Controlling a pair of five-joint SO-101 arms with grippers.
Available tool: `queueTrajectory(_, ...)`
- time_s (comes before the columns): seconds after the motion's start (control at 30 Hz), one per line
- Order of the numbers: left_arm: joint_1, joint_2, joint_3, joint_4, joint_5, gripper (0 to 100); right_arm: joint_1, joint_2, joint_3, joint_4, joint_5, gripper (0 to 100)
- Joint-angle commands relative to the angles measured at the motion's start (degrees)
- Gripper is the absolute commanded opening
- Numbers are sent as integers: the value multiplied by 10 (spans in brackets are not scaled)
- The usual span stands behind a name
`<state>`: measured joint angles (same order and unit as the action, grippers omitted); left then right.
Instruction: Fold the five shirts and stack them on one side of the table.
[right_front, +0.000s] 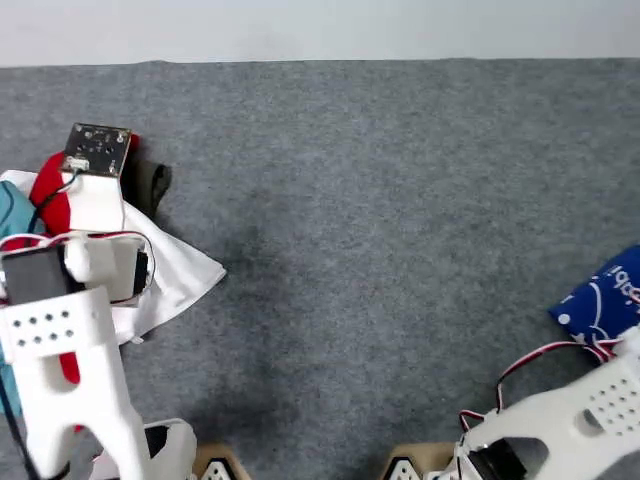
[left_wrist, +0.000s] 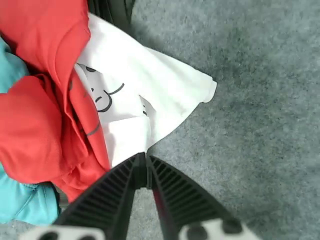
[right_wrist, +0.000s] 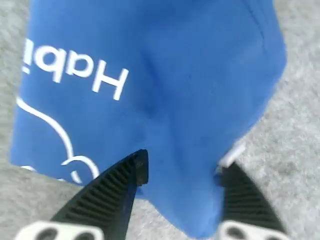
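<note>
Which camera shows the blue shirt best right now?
The right wrist view: the blue shirt lies close under the open right tool, its white print plain. The high view catches one corner at its right edge. The left wrist view faces the red shirt and the white shirt.

Left gripper (left_wrist: 145, 162) pinched closed, right gripper (right_wrist: 182, 167) fingers (right_wrist: 117, 187) apart.
</note>
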<state>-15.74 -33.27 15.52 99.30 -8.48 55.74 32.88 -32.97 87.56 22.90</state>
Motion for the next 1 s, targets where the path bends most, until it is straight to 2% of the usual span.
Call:
queueTrajectory(0.0, 3, -23, 15, 11, -2, 2, 1, -99, -32, 7, -20, 397)
queueTrajectory(0.1, 3, -40, 36, 11, -4, 2, -5, -136, -32, 19, -35, 389)
queueTrajectory(0.2, 4, -60, 55, 11, -3, 2, -38, -133, -28, 68, -40, 320)
queueTrajectory(0.4, 1, -87, 78, 11, -3, 2, -126, -47, -28, 143, -40, 4)
queueTrajectory(0.5, 1, -97, 78, 11, -4, 2, -143, 6, -28, 143, -64, 34)
queueTrajectory(0.77, 1, -98, 78, 11, -4, 2, -189, 147, -31, 109, -88, 10)
queueTrajectory(0.97, 1, -96, 78, 11, -4, 2, -199, 105, -32, 114, -84, 10)
